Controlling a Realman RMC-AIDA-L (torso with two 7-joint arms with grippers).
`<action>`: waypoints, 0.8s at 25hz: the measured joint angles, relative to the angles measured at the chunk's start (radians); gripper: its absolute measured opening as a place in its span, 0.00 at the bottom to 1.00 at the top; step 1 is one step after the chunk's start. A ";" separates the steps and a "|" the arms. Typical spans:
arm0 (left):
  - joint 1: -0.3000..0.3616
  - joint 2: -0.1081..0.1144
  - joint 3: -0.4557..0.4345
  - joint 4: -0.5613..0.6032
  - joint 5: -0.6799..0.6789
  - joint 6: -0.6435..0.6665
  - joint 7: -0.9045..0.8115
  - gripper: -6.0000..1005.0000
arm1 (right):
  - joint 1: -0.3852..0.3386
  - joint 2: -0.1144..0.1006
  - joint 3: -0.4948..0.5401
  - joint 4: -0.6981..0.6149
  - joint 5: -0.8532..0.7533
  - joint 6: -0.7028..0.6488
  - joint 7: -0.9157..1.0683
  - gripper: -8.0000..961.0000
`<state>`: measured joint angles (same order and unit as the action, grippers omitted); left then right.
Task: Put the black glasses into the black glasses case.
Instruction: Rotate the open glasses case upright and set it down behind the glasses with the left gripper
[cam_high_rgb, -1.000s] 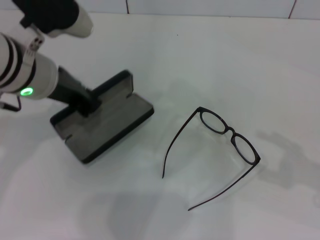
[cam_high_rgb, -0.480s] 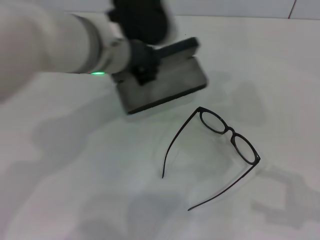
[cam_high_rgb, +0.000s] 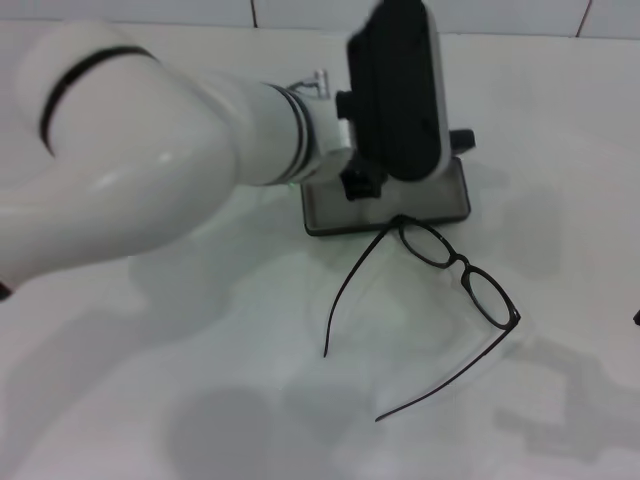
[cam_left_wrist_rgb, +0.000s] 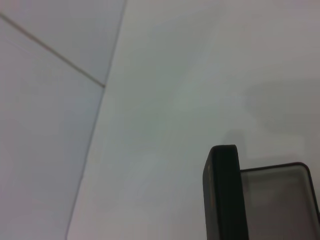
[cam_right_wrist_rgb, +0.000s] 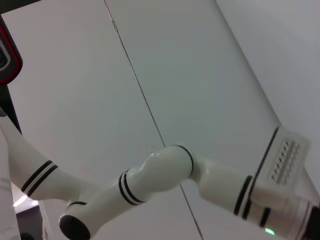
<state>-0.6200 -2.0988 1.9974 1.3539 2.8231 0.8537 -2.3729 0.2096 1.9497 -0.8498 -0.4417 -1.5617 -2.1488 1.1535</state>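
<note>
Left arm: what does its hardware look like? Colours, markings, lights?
The left arm is glossy white, with rounded tubular links and thin black bands at the joints. Toward the wrist there is a silver metal fitting, then the matte black left pincer. The right wrist view shows a green light near the wrist.

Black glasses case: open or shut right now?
Open. In the head view the black glasses case shows its lid raised above the grey-lined base, and the black glasses lie outside it on the table.

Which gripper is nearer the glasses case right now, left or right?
Left. The left gripper is right at the open black glasses case, at its lid-side edge. The right gripper barely shows at the head view's right edge, well past the black glasses.
</note>
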 joint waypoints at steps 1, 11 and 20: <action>-0.003 0.000 0.013 -0.008 0.000 -0.007 0.000 0.22 | 0.000 0.000 0.001 0.000 0.002 0.000 0.000 0.91; -0.008 -0.003 0.096 -0.017 0.007 -0.066 -0.001 0.23 | 0.003 0.001 0.018 0.002 0.007 0.001 0.000 0.91; -0.009 -0.002 0.104 -0.031 0.008 -0.090 0.002 0.23 | 0.005 0.005 0.020 0.003 0.008 0.019 0.000 0.91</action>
<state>-0.6285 -2.1009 2.1014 1.3230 2.8314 0.7638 -2.3708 0.2151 1.9546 -0.8298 -0.4386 -1.5538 -2.1301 1.1535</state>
